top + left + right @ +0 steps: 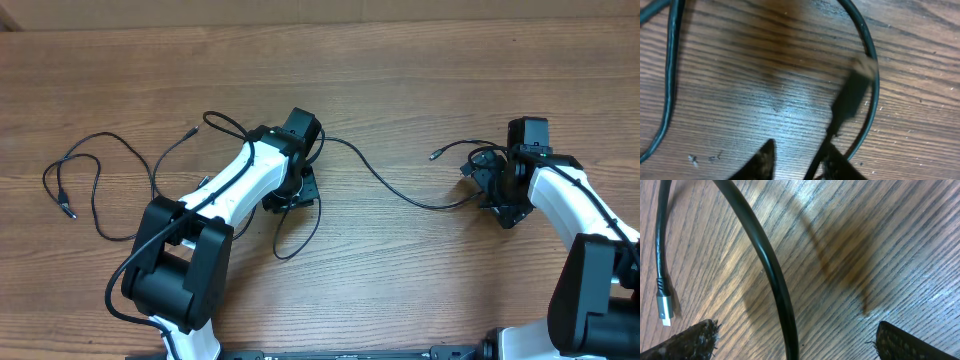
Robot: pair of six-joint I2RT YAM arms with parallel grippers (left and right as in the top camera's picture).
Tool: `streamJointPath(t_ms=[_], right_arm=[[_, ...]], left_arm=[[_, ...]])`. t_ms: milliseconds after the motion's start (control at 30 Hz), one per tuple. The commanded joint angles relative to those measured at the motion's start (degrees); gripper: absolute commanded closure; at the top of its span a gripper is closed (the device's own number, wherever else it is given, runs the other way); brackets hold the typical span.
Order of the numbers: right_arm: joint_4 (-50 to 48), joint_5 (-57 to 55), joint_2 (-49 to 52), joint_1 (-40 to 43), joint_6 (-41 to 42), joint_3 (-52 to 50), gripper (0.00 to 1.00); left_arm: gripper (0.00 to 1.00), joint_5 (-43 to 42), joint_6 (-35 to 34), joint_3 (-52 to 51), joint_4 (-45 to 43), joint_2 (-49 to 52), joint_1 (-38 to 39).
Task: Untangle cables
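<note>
Closest to the lens in the left wrist view, two dark fingertips of the left gripper at the bottom edge, partly apart, bare wood showing between them. Thin black cord running up through that gap, close beside the right-hand tip, to a blurred dark plug; pinches nothing that can be made out. Right gripper spread wide, rough tips in the lower corners, a black strand crossing the gap clear of both, a silver-tipped plug lying at lower left. From overhead, thin black cables spread over the brown wooden table: loose loops at the left, one long line sagging from frame centre across to the right gripper
</note>
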State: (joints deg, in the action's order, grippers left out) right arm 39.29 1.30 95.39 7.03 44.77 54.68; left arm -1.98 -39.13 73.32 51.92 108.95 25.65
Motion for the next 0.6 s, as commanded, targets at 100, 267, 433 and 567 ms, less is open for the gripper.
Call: streamJointPath(t_ms=[100, 267, 433, 567], right_arm=[[-0.2, -0.1, -1.1, -0.3, 0.2, -0.4, 0.0], [-0.2, -0.1, -1.1, -0.3, 0.2, -0.4, 0.0], [-0.2, -0.1, -1.1, -0.3, 0.2, -0.4, 0.0], [-0.2, -0.1, -1.1, -0.3, 0.2, -0.4, 0.0]], left_arm=[[0.23, 1.1, -0.1, -0.5, -0.6, 0.5, 0.3], [0.11, 1.1, 1.8, -0.5, -2.4, 0.5, 2.3], [0.15, 3.6, 0.2, -0.5, -4.4, 0.5, 4.6], [0.19, 8.1, -1.4, -0.9, -4.7, 0.5, 6.0]])
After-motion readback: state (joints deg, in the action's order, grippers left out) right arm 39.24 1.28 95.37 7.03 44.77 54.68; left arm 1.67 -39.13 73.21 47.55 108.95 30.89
